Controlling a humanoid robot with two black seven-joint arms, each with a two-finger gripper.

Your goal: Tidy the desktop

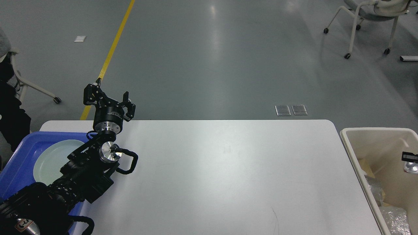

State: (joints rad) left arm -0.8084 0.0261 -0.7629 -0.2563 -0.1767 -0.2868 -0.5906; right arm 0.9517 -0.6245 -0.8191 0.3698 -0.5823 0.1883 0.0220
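Observation:
The desktop [212, 176] is a wide white tabletop with rounded corners, and its surface is bare. My left gripper [108, 97] is held level above the table's far left corner, its two fingers spread apart with nothing between them. Of my right arm only a small black and silver part [410, 160] shows at the right edge, over the cream bin [372, 130]. Its fingers cannot be made out.
A blue tray [19, 153] holding a pale green plate [49, 158] sits at the table's left end, partly under my left arm. The cream bin stands beside the table's right end and holds crumpled wrap [395, 218] and cardboard scraps. Wheeled chairs stand on the floor beyond.

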